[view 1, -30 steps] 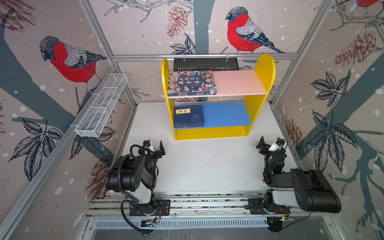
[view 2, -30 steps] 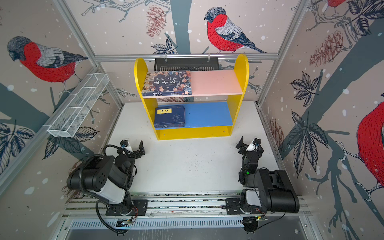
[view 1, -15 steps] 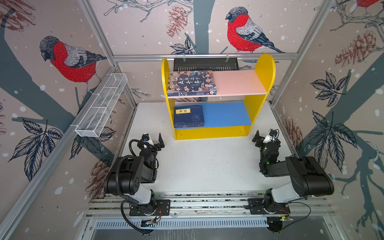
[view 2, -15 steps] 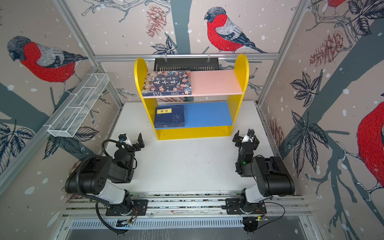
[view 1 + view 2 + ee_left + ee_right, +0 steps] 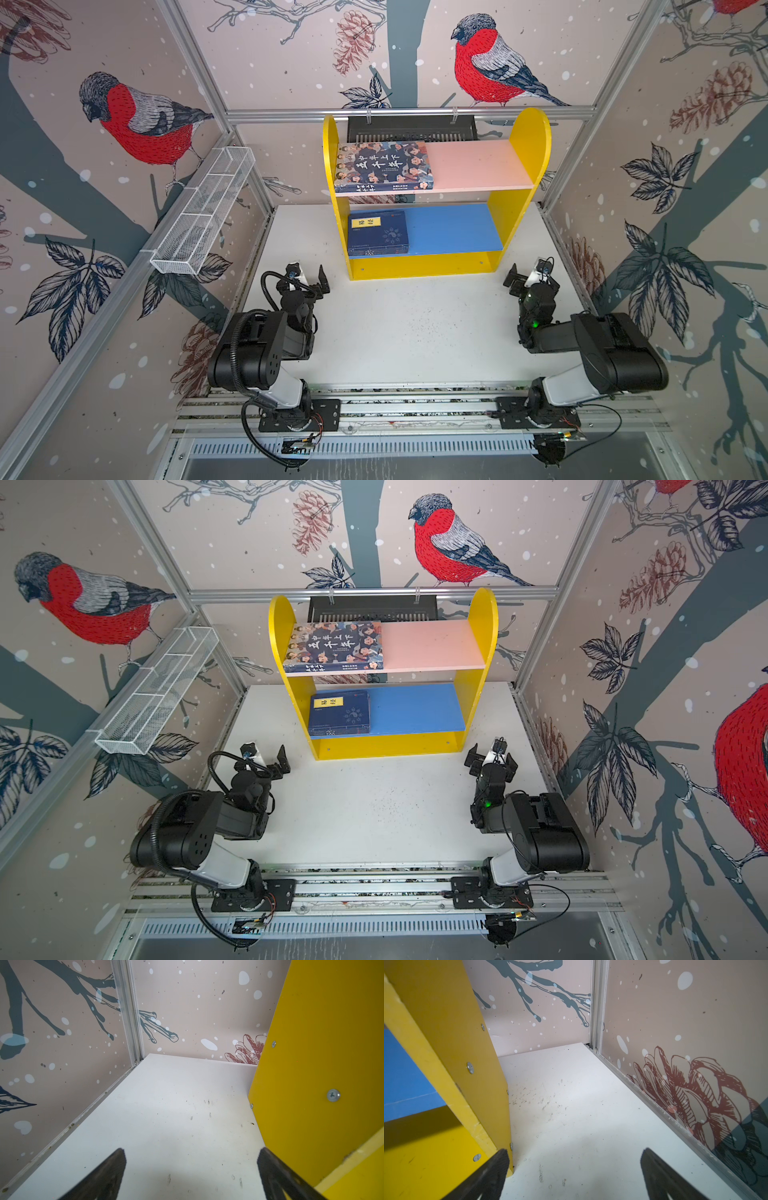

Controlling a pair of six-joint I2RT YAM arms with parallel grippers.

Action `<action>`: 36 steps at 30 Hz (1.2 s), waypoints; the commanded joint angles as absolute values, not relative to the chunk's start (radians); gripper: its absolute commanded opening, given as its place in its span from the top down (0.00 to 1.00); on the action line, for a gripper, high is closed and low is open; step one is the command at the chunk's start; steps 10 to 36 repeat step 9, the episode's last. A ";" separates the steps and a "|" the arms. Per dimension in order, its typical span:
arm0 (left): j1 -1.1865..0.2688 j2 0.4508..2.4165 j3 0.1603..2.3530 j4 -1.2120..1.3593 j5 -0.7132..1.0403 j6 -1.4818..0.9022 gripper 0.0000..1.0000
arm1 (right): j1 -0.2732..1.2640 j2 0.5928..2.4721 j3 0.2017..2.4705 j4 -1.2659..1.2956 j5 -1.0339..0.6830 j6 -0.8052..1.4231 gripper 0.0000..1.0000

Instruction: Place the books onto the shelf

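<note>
Top views both show the shelf (image 5: 517,216) standing at 12 o'clock on the white table (image 5: 415,328). The illustrated book (image 5: 384,166) lies flat on the pink upper board (image 5: 473,166), at its 9 o'clock end beside the yellow side panel. The navy books (image 5: 378,232) lie stacked flat on the blue lower board (image 5: 449,228), also at the 9 o'clock end; how many there are cannot be counted. The left gripper (image 5: 307,282) hovers at about 9 o'clock of the table, near the shelf's front corner, jaws spread wide and holding nothing. In the left wrist view its fingers (image 5: 116,1169) stand apart over bare tabletop. The right gripper (image 5: 532,282) sits at about 3 o'clock, equally wide and empty, near the other side panel. A wire mesh tray (image 5: 203,216) is mounted at 10 o'clock, and a black slotted basket (image 5: 411,129) hangs behind the shelf at 12.
</note>
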State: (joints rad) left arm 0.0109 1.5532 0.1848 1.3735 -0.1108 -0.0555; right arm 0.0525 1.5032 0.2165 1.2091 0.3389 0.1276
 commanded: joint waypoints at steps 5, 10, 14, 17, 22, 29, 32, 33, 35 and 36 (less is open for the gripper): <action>0.012 1.551 0.190 1.378 -0.106 -0.057 0.01 | 0.045 1.509 0.232 1.210 0.331 0.122 0.00; 0.012 1.551 0.189 1.377 -0.106 -0.057 0.01 | 0.044 1.496 0.219 1.225 0.321 0.119 0.00; 0.012 1.551 0.189 1.377 -0.106 -0.057 0.01 | 0.044 1.496 0.219 1.225 0.321 0.119 0.00; 0.012 1.551 0.189 1.377 -0.106 -0.057 0.01 | 0.044 1.496 0.219 1.225 0.321 0.119 0.00; 0.012 1.551 0.189 1.377 -0.106 -0.057 0.01 | 0.044 1.496 0.219 1.225 0.321 0.119 0.00; 0.012 1.551 0.189 1.377 -0.106 -0.057 0.01 | 0.044 1.496 0.219 1.225 0.321 0.119 0.00; 0.012 1.551 0.189 1.377 -0.106 -0.057 0.01 | 0.044 1.496 0.219 1.225 0.321 0.119 0.00; 0.012 1.551 0.189 1.377 -0.106 -0.057 0.01 | 0.044 1.496 0.219 1.225 0.321 0.119 0.00; 0.012 1.551 0.189 1.377 -0.106 -0.057 0.01 | 0.044 1.496 0.219 1.225 0.321 0.119 0.00; 0.012 1.551 0.189 1.377 -0.106 -0.057 0.01 | 0.044 1.496 0.219 1.225 0.321 0.119 0.00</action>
